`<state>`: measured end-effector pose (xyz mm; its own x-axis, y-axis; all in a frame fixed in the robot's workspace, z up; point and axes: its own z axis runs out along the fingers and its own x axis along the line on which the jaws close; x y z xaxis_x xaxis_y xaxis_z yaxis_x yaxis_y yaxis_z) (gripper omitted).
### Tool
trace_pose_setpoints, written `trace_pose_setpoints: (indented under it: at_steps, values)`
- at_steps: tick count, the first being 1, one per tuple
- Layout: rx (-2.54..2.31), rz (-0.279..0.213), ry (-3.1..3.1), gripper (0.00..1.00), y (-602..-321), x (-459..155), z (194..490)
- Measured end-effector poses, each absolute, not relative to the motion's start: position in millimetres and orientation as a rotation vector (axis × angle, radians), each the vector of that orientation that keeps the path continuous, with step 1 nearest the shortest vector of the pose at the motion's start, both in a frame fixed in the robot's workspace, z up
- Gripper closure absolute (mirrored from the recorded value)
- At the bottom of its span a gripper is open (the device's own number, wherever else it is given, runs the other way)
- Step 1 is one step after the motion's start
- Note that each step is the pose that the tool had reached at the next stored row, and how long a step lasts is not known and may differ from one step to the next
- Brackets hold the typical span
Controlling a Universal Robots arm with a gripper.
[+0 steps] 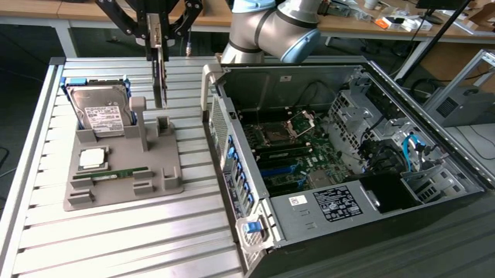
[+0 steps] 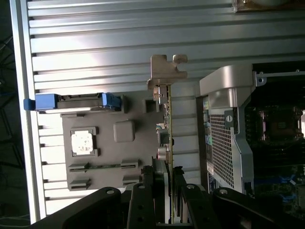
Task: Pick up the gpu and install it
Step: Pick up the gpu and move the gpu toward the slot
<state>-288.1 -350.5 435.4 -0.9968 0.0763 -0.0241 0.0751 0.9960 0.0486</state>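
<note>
One thin card, the gpu, hangs upright and edge-on in the exterior view's upper left, pinched at its top by the gripper, seemingly so its lower edge is free just above the grey fixture tray.

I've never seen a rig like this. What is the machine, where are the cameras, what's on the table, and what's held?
A single robot arm with a gripper. One picture is from a camera off the arm, the other from a camera on its wrist. On the slatted table sit an open computer case and a grey holder carrying a hard drive, a chip and a RAM stick. The gripper is shut on the gpu, held upright above the holder.
</note>
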Motion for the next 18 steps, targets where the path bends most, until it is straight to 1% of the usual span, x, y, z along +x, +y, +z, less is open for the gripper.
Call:
trace_pose_setpoints:
  at_steps: [18]
  values:
    - [0.118, 0.079, 3.112, 0.73, -352.0, -287.0, 439.0]
